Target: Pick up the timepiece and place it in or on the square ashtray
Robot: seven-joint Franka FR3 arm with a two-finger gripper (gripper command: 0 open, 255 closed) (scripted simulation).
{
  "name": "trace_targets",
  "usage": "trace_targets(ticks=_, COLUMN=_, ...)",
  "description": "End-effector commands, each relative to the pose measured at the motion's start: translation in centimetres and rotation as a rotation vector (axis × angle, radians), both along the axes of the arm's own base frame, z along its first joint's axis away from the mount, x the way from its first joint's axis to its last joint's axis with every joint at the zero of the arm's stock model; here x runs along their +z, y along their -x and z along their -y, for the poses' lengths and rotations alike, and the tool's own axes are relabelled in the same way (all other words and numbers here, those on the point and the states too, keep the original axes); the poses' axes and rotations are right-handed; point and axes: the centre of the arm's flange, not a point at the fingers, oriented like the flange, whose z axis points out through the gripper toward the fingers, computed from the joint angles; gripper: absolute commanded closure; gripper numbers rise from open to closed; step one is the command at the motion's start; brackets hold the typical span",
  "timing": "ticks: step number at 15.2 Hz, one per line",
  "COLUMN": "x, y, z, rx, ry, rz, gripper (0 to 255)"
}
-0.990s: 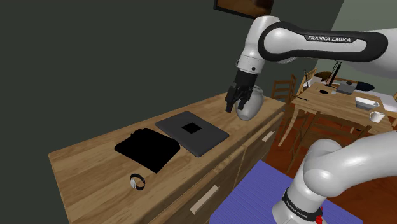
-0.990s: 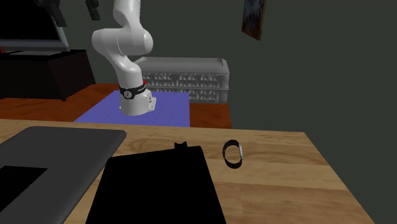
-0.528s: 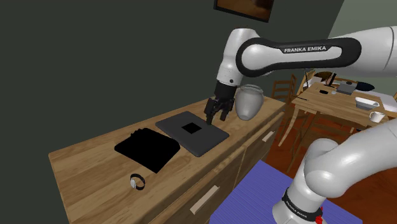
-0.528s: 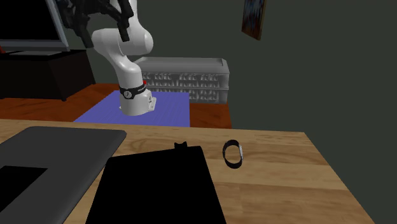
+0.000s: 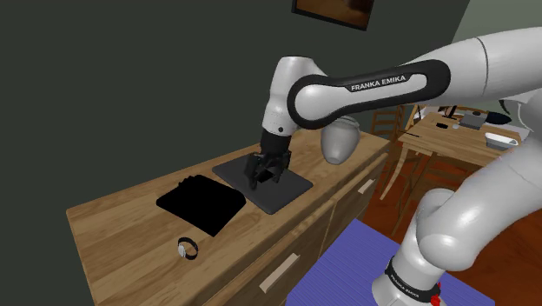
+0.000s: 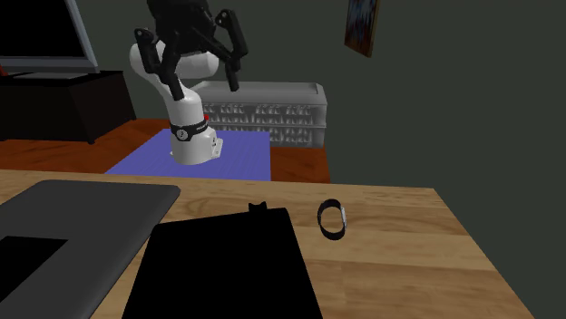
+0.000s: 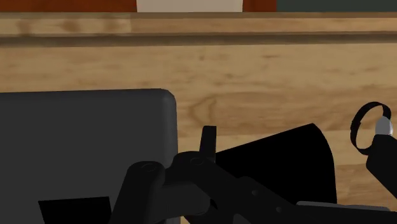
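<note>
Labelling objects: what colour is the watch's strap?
Black; the watch strap shows best in second exterior view.

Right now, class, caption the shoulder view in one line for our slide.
Open claw above the grey square ashtray, wristwatch untouched on the wooden cabinet.

pad (image 5: 201, 202) between watch (image 5: 187, 249) and ashtray (image 5: 282, 195), on counter (image 5: 113, 235)

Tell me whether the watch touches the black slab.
Apart. The second exterior view shows bare wood between the watch and the black slab.
</note>
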Motion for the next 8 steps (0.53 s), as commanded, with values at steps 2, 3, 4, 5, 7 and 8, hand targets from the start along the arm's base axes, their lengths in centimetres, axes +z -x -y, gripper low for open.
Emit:
trace_targets(ticks=2, x=-2.1, y=-1.6, z=-3.1, rx=0.003, ry=-0.006, rz=-0.003, gripper=0)
trace_targets(ticks=3, x=-2.6, y=-2.0, z=-4.2, rx=0.005, ry=-0.008, rz=-0.004, gripper=0)
trace_targets(ticks=4, x=-3.2, y=-2.4, z=-5.3, rx=0.006, ry=-0.009, rz=-0.005, gripper=0)
trace_targets(ticks=5, x=-3.8, y=-2.8, z=-6.4, rx=0.008, ry=-0.011, rz=-0.006, gripper=0)
trace_targets(ticks=7, x=-4.9, y=-3.7, z=-8.6, rx=0.01, ry=-0.014, rz=-0.008, gripper=0)
trace_targets(ticks=8, x=-5.4, y=-4.1, z=-9.7, rx=0.012, ry=-0.016, rz=-0.009, gripper=0)
